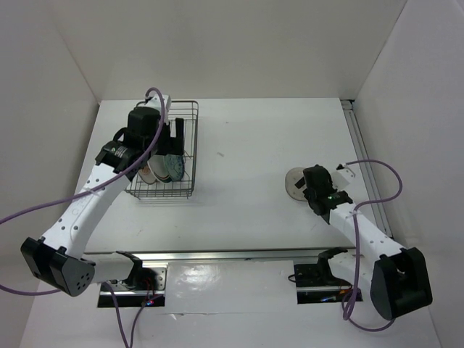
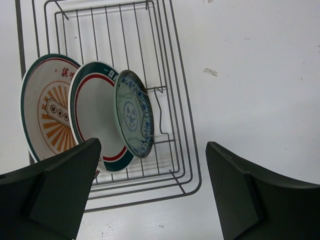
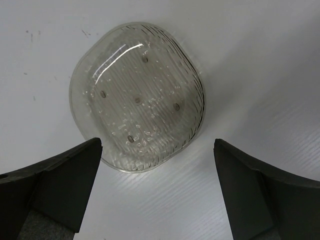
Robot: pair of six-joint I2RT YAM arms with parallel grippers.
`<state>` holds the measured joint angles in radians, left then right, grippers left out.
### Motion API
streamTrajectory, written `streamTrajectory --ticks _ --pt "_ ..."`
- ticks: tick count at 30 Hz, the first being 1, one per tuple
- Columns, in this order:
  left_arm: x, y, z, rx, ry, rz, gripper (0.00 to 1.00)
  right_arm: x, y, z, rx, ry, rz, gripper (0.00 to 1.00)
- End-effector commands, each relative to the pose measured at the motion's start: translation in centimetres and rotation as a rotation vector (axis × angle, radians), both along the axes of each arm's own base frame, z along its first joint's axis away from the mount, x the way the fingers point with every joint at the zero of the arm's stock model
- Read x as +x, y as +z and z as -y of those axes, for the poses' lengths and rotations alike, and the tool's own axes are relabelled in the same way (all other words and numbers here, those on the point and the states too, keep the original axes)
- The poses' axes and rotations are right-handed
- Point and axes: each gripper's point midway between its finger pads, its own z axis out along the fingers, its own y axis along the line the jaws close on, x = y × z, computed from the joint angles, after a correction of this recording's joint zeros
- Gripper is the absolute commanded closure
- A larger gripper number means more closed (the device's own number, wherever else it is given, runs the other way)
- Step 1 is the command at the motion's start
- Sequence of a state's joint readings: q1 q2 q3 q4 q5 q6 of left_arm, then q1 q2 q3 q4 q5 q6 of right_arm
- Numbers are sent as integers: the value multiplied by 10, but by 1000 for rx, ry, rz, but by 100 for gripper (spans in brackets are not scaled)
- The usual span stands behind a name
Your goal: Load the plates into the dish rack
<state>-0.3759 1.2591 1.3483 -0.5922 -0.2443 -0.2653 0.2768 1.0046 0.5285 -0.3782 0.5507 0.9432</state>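
Left gripper [image 2: 152, 165]: fingers spread wide, holding nothing, poised above the dish rack [image 2: 177, 100]; below and beyond its left finger three plates stand on edge in the rack, in order an orange-patterned plate [image 2: 47, 110], a red-and-green-rimmed plate [image 2: 95, 120] and a blue patterned plate [image 2: 132, 115], each leaning on its neighbour; the free slots lie beyond the gap between the fingers. Right gripper [image 3: 157, 165]: fingers likewise wide and empty, over the table [image 3: 260, 60]; the clear ribbed plate [image 3: 137, 97] lies flat just beyond the fingertips, centred toward the left finger, not yet loaded and well apart from the rack. Hazards: the clear plate sits flush, so a descending finger may strike the rim and shove it instead of getting under the edge; its smooth surface may slip in a thin edge pinch; at the rack, a low left gripper could snag a wire or tip the leaning plates.
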Motion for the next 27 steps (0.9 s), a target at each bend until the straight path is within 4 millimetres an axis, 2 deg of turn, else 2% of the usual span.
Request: streamTrajectory --ticks 1,2,7,11,12,18,19,24,27 --pt "-3 19 3 -46 -27 61 0 -2 -14 4 20 -67 -24 0" --pt "-4 19 8 -59 -50 56 0 -2 -17 4 21 -67 -22 0" --pt "-3 24 4 -82 -53 67 0 -2 -30 6 26 -86 -52 1" --pt "-3 24 4 -82 -53 67 0 -2 -34 7 43 -95 -43 7" --pt "-2 22 4 -82 -53 67 0 -2 -34 7 43 -95 -43 12" --pt "-4 25 4 -85 -54 76 0 1 -45 6 59 -81 -75 20" --pt "-4 25 4 -85 -54 76 0 3 -45 6 71 -82 -69 25" --pt "-4 25 4 -85 -54 76 0 4 -58 8 76 -86 -108 29" --pt "-5 28 1 -83 -45 87 0 5 -60 6 89 -71 -118 43"
